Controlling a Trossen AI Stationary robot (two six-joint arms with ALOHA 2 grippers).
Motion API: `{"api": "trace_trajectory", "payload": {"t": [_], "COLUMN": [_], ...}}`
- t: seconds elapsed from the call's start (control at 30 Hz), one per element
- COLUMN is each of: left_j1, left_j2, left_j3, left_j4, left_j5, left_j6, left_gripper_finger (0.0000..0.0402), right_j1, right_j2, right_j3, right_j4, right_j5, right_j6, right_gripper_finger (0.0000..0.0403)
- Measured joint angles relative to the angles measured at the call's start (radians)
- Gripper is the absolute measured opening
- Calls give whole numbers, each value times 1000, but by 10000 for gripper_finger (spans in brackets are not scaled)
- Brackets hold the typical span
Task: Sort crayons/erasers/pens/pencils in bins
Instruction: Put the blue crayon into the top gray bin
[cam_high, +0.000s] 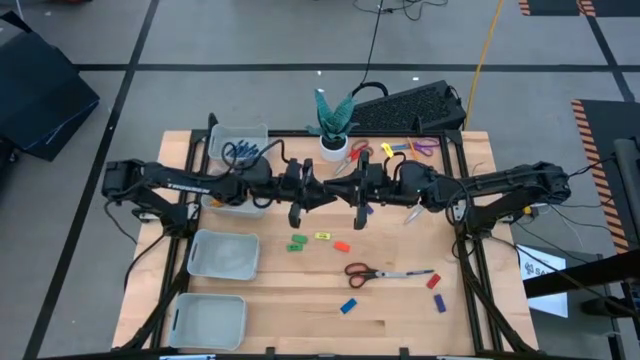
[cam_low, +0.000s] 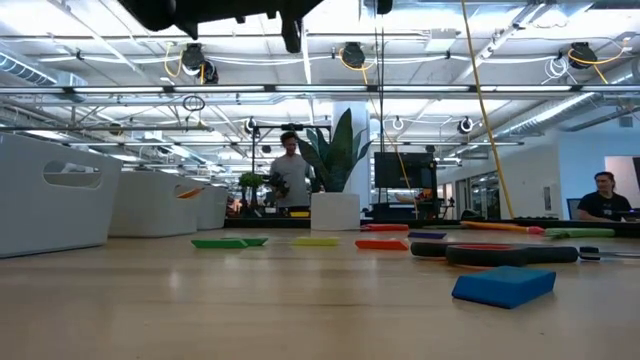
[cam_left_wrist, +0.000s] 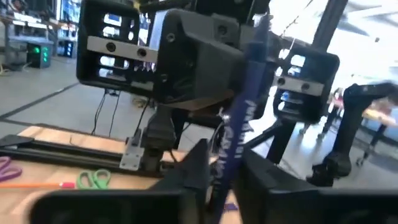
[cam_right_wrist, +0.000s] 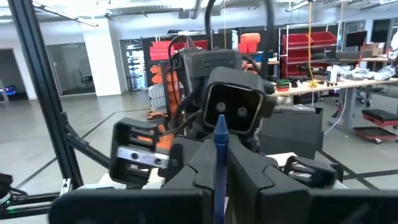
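The two arms reach toward each other above the middle of the bench (cam_high: 400, 310), wrists nearly level. The left hand (cam_left_wrist: 225, 177) is clenched on a blue pen (cam_left_wrist: 239, 118) whose long axis stands about upright between its fingers. The right hand (cam_right_wrist: 219, 171) likewise grips the same blue pen (cam_right_wrist: 219, 155), point up. The bin with pens (cam_high: 238, 150) lies behind the left arm, so that arm is nearer.

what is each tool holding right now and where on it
Each tool holds the same blue pen. The left tool pinches the pen near the lower end. The right tool grips the pen along the shaft, only the tip poking out above.
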Motion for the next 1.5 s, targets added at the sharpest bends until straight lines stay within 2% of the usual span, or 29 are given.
{"api": "trace_trajectory", "payload": {"t": [0.07,0.2,0.33,0.5,0.67,0.77,0.87,0.93,1.03,1.27,1.4,1.5], "left_j1": [5,34,62,119,239,372,546,660,762,876,900,905], "left_j2": [-12,-42,-67,-116,-173,-202,-199,-167,-93,131,221,246], "left_j3": [14,56,124,241,299,304,302,302,302,301,301,301], "left_j4": [-62,-226,-424,-835,-1227,-1384,-1533,-1583,-1605,-1589,-1587,-1586], "left_j5": [8,16,16,-8,-81,-175,-315,-395,-463,-497,-497,-498], "left_j6": [28,49,97,194,304,340,355,363,383,457,467,461], "left_gripper_finger": [21,25,21,18,24,17,17,17,21,19,20,38], "right_j1": [0,-1,-1,0,-1,-4,-6,-10,-20,-4,72,161], "right_j2": [0,0,0,-32,-66,-77,-75,-58,-20,111,167,192], "right_j3": [0,0,0,1,2,2,2,2,1,37,37,37], "right_j4": [-2,-8,-16,-14,-147,-270,-429,-538,-673,-883,-1034,-1076], "right_j5": [2,26,32,49,177,180,176,139,64,-54,-117,-141], "right_j6": [10,29,55,40,35,29,61,58,25,-46,-74,-76], "right_gripper_finger": [19,49,113,208,286,314,323,321,311,300,300,299]}}
